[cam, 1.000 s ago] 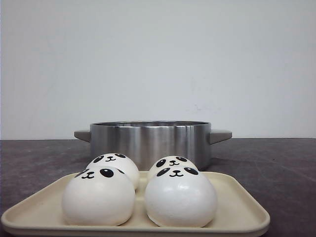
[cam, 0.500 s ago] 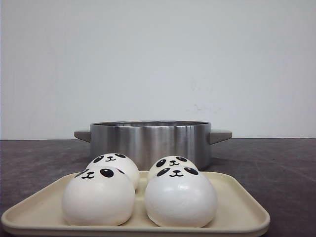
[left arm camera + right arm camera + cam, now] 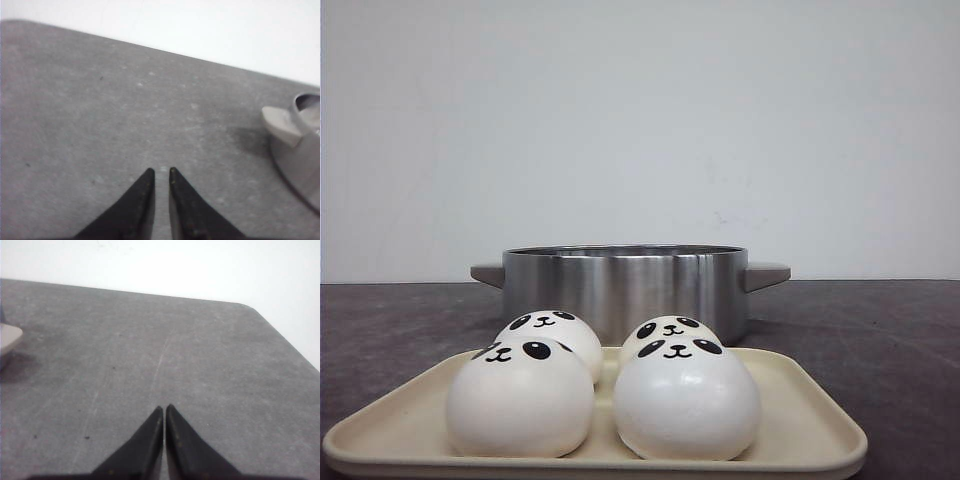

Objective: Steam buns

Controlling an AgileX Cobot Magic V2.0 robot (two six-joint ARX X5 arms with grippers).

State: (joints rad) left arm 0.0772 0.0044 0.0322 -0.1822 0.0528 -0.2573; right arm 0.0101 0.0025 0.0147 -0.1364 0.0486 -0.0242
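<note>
Four panda-faced buns (image 3: 603, 385) sitting two by two on a cream tray (image 3: 820, 425) at the near edge of a dark stone-look table (image 3: 880, 330), none yet moved. Front pair side by side and close, whether touching not clear; back pair (image 3: 665, 328) half hidden behind them. Steel pot (image 3: 625, 283) standing lidless just behind the tray, its inside out of sight from the front, so empty or not cannot be told. Judged from this: task at its very start, all four buns left to carry over the pot's rim.

Left claw (image 3: 160, 172) hanging low over bare tabletop, tips nearly together with a thin gap between, pinching nothing; pot handle (image 3: 279, 121) and curved wall near it to one side. Right claw (image 3: 164, 409) likewise over bare table, tips pressed together, holding nothing; a pale handle tip (image 3: 9, 338) at the frame's margin and the table's rounded far corner (image 3: 247, 307) beyond. Neither arm visible from the front.

Open table on both flanks of the pot and tray, plenty of room for a sideways approach. Likely pinch points: raised tray lip, tall pot wall to clear on each lift, protruding handles on either side, and buns packed close, leaving little space for a finger between neighbours.
</note>
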